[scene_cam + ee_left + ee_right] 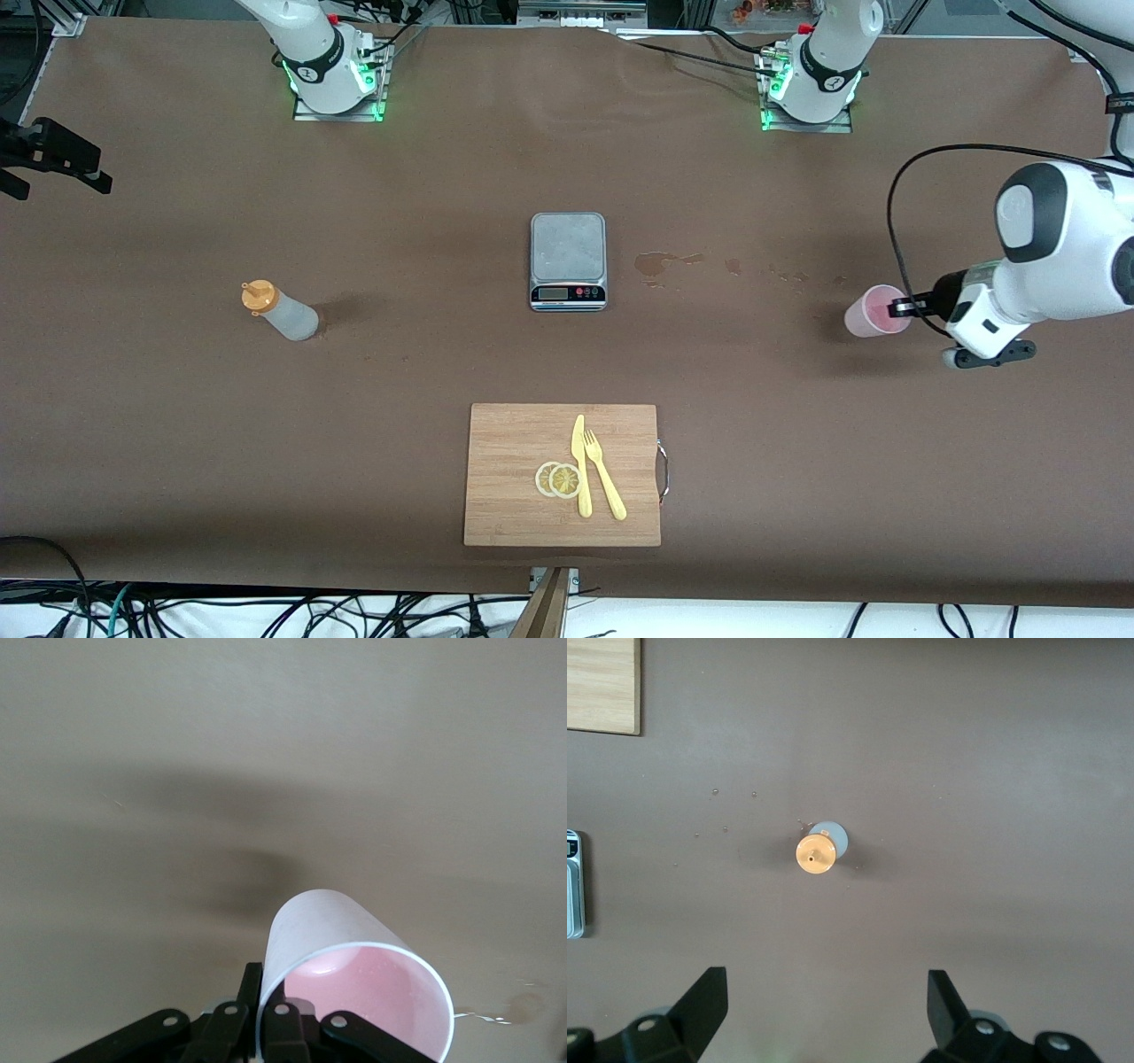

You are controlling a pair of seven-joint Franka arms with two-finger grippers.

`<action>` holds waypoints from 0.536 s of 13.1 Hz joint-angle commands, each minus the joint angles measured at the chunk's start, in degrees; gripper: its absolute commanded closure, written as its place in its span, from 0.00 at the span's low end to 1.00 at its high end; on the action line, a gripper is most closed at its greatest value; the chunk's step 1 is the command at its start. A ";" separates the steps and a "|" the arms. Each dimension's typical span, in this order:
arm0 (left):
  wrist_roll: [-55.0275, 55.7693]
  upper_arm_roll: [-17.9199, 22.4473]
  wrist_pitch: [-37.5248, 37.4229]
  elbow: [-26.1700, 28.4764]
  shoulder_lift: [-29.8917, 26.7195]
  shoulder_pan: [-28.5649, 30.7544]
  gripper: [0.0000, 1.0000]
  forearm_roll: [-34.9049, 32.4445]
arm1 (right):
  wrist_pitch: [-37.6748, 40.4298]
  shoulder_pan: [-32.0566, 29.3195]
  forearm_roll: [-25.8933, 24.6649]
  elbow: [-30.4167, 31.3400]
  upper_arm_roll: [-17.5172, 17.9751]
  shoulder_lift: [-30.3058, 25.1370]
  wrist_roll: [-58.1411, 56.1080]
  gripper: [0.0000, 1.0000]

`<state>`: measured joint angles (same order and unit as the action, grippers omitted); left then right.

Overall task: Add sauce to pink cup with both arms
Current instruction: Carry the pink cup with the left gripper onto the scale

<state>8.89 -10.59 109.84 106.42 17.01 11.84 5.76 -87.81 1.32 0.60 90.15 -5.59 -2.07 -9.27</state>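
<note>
So the left gripper [902, 307] had its fingers pinched on the cup's [873, 311] rim at the left arm's end of the table. The sauce [282, 311] stood upright toward the right arm's end, directly under the right gripper [824, 1010], which hung spread wide, nozzle pointing up at it. No readable writing anywhere, not even on the scale [568, 260].

Open tabletop [177, 443] surrounds the sauce bottle [280, 310] on all sides, so it can be approached freely. At mid-table the scale [568, 260] stands, and the cutting board [563, 474] with knife [580, 465] and fork [604, 474] occupies the near edge. A wet patch [660, 262] lies beside the scale.
</note>
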 commanded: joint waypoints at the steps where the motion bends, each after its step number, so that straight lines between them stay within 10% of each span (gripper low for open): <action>1: 9.97 -5.12 -2.35 -0.94 -1.10 -0.06 1.00 1.54 | 0.18 -0.27 -0.07 -0.68 0.14 0.13 0.57 0.00; 7: 23.36 -18.14 0.10 -0.60 2.15 -2.33 1.00 6.70 | -0.96 -1.06 -0.07 -0.76 0.14 0.13 -0.13 0.00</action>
<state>30.69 -26.38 109.18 106.10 17.81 10.44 9.16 -88.54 1.03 0.60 90.15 -5.59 -2.07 -9.25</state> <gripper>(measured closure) 0.965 0.000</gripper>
